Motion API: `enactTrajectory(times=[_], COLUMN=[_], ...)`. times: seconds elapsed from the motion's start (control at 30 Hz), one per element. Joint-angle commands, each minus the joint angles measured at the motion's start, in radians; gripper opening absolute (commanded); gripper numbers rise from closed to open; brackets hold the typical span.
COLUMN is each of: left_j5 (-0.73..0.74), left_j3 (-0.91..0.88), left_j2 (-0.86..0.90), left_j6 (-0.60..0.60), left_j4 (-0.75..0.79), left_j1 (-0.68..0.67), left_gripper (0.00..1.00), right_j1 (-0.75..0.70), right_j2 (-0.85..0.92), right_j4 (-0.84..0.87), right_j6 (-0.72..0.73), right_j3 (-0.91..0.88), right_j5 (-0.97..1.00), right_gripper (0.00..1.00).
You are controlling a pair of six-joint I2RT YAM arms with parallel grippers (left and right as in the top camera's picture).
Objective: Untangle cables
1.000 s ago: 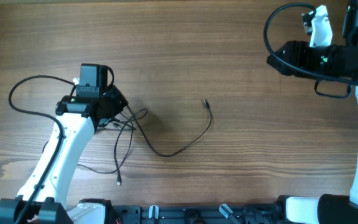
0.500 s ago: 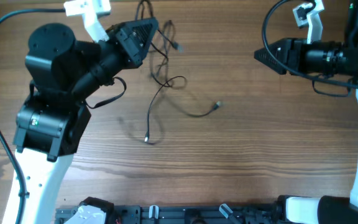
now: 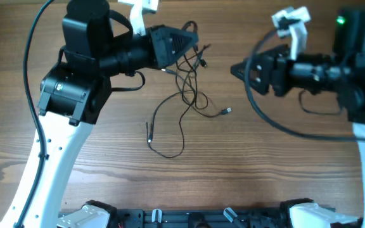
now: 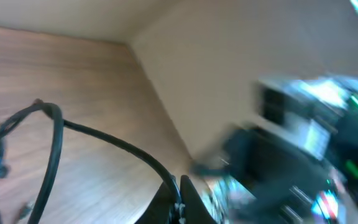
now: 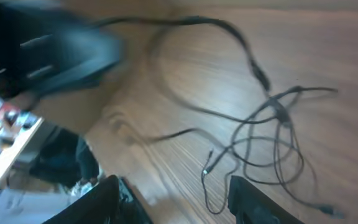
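A bare wood-grain surface [image 3: 284, 164] stretches under two white-and-black arms, and we see little on it besides the job itself. The left claw [image 3: 181, 43] is pressed together on the cables [image 3: 184, 95]. In its own wrist view, blurred as that is, the fingers [image 4: 169, 200] meet with one black strand running straight into the pinch.

From that claw the thin wires spill down and toward the robot's base in overlapping loops. One plug end [image 3: 227, 111] points out toward the right claw's side, and another [image 3: 149, 126] lies lower down, on the left claw's own side. We judge the high grip to be deliberate: hanging from one point, the wires can sag apart under their own weight, and the loops become easier to read than they would be in a flat heap.

The right claw [image 3: 236, 68] faces the bundle from the other side and stands apart from it, touching nothing. Its fingers [image 5: 107, 199] are partly open, and the knot sits in plain sight just ahead of them. We read that posture as a claw lined up to take a second strand, so the two arms can draw the knot open between them. The crossing loops in the middle look like the likeliest place for a snag.
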Motion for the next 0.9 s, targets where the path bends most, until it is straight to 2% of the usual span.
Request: enactTrajectory(times=[0.0,0.07,0.23,0.5,0.77,0.87], left_j5=[0.296,0.357,0.381,0.380,0.376,0.376], left_j3=[0.015,0.015,0.015,0.015,0.015,0.015], left_j2=[-0.020,-0.020,-0.022,-0.038,-0.043,-0.042], left_j6=[0.147,0.148,0.140,0.103,0.092,0.092], left_j4=[0.010,0.010,0.009,0.010,0.005,0.005], left_j1=[0.004,0.008,0.047,0.127,0.135,0.135], left_gripper=[0.04,0.04,0.04,0.04,0.04,0.04], right_j1=[0.039,0.048,0.048,0.061,0.085,0.085], right_j2=[0.090,0.152,0.278,0.460,0.497,0.497], right_j4=[0.020,0.035,0.053,0.055,0.137,0.160], right_j6=[0.157,0.190,0.261,0.256,0.209,0.269], right_j3=[0.009,0.009,0.009,0.009,0.009,0.009], right_j5=[0.127,0.134,0.159,0.159,-0.002,-0.044], right_gripper=[0.58,0.60,0.61,0.61,0.64,0.68])
